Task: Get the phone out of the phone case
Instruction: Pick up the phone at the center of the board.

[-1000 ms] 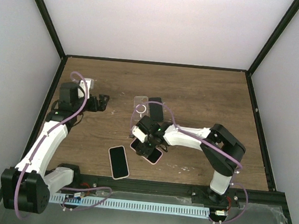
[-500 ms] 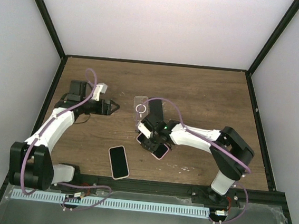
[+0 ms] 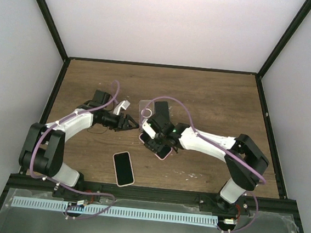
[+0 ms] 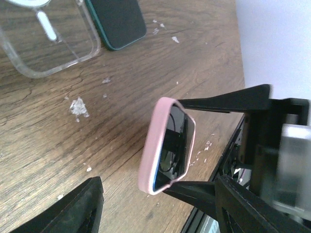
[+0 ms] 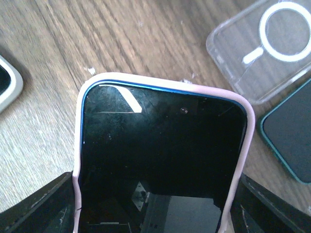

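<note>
Gripping phone (image 5: 160, 155) in case (image 4: 149, 145): right fingers (image 5: 41, 206) | left fingers (image 4: 73, 213) apart, empty | left wrist: case tilted

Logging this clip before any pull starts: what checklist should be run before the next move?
1. Hold: right gripper shut on phone: ok.
2. Opening: left gripper open: ok.
3. Aim: phone centred ahead of left fingers: ok.
4. Goal: phone out of pink case: not ok, seated.
5. Clutter: clear case and green phone lie aside: ok.
6. Hold firm enough for prying: cannot tell.
</note>
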Controlling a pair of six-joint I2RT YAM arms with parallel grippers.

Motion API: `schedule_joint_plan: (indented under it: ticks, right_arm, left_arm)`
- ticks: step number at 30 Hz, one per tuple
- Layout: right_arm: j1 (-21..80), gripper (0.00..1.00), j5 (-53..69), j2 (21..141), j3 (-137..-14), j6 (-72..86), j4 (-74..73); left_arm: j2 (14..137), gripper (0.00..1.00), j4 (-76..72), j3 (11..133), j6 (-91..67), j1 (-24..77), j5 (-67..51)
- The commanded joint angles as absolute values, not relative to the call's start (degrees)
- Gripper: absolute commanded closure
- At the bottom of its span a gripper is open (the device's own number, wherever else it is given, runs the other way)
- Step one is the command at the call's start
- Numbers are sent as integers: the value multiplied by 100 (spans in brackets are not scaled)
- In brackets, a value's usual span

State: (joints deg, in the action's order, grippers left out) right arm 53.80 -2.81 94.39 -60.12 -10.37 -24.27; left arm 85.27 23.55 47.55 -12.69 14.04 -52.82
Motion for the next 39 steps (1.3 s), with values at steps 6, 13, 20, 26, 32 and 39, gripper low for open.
schedule_joint_plan:
  ticks: [6,13,20,26,32,39]
  right_arm:
    - [5359,64,-193,9305,-6584,-870,-2304]
    - [5361,64,-174,9334,-6703,-829,-2320]
    - [5357,56,-161,9179,-6592,-896,-2258]
    - [5039,33,650,8721,-6280,-1021,-2229]
    - [4319,2,2717,8115,-6354,-1498,-2633]
    - [3410,0,4793,8099,-6961,-2296,-3827]
  left_arm:
    - [9146,44,2391,5033,-1185,1716,-5642]
    - [9336,61,2291,5088,-1246,1828,-5927]
    - [9129,91,2401,5285,-1232,1762,-5991]
    - [8786,100,2590,5328,-1087,1576,-6076]
    - [8315,100,3322,5620,-144,1575,-6053]
    - [7977,100,4607,6216,2114,1620,-6139]
